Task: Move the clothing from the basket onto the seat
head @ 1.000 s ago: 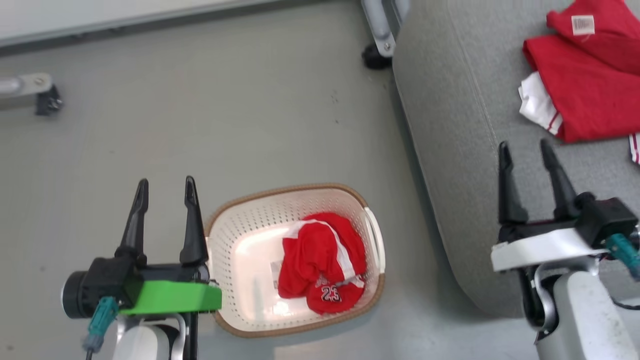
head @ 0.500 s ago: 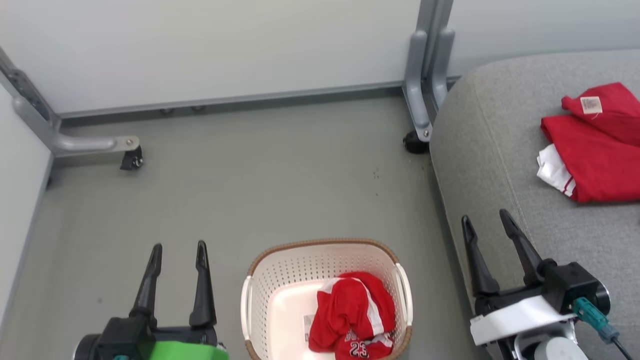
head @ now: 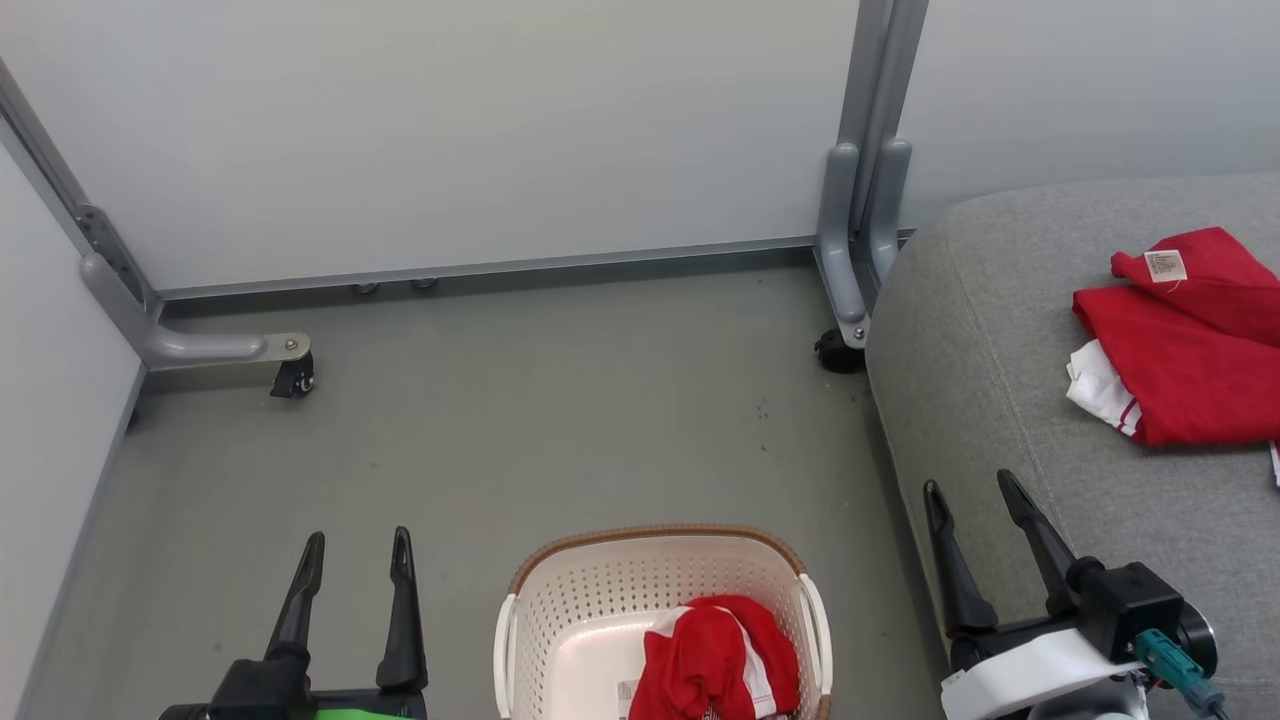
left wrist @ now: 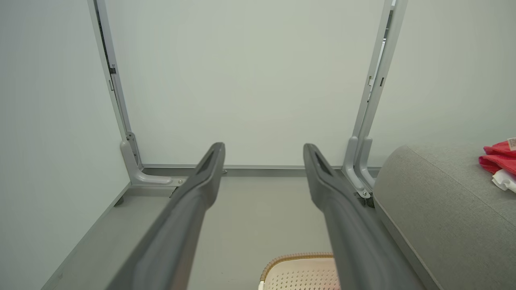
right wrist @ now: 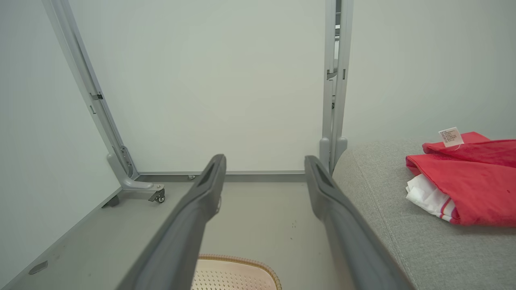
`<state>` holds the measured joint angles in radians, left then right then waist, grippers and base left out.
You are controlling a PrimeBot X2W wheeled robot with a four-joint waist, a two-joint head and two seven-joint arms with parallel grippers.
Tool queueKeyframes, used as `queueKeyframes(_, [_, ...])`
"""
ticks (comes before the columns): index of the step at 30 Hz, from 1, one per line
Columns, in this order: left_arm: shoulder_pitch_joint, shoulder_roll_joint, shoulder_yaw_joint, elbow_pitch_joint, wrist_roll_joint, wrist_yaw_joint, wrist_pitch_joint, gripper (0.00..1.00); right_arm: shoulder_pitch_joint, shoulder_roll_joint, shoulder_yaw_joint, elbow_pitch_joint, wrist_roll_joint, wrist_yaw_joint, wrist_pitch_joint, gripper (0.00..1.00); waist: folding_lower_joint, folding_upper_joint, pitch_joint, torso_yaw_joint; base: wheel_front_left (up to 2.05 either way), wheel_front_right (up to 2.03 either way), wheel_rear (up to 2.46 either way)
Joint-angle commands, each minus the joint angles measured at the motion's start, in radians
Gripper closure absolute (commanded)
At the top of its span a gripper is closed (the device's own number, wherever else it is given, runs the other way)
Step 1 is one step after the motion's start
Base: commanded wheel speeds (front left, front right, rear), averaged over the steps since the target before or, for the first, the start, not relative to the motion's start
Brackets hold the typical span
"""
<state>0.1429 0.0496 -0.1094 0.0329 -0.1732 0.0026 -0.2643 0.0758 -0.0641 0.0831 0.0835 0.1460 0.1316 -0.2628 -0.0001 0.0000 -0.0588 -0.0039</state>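
Red garment (head: 715, 665) in basket (head: 600, 590) from head view, wrist views catching its rim

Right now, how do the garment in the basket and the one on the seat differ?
Place: the basket garment lies inside the basket; the seat garment lies on the seat. Pose: the basket garment is bunched up; the seat garment lies flatter, folded. Shared: both red with white trim.

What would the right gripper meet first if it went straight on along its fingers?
Probably the pale wall panel, well above its foot. The right gripper has free floor ahead, and the seat lies close on its right, apparently off the line.
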Motion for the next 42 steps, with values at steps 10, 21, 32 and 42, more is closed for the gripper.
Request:
queueKeyframes(10, [0.02,0.002,-0.004,0.014,0.0,-0.01,0.0,0.0,0.005,0.006,0.008,0.011,-0.006,-0.002,-0.003,0.0,0.0001,0.0,-0.011,0.0,0.0,0.0,0.0])
queueKeyframes(21, [0.023,0.002,-0.014,0.019,0.015,-0.011,0.0,0.0,0.013,-0.002,0.025,0.019,-0.004,-0.002,-0.003,0.0,0.0001,0.0,-0.016,-0.003,0.0,0.0,0.0])
queueKeyframes(32, [0.005,0.002,-0.027,0.032,0.033,-0.003,0.0,0.0,-0.001,-0.032,0.061,0.034,0.037,-0.002,-0.003,0.0,0.0001,0.0,0.016,0.002,0.0,0.0,0.0])
queueKeyframes(42, [-0.083,0.002,-0.076,0.091,0.11,-0.04,0.0,0.0,-0.068,-0.038,-0.001,0.012,-0.011,-0.002,-0.003,0.0,0.0001,0.0,0.162,-0.01,0.0,0.0,0.0])
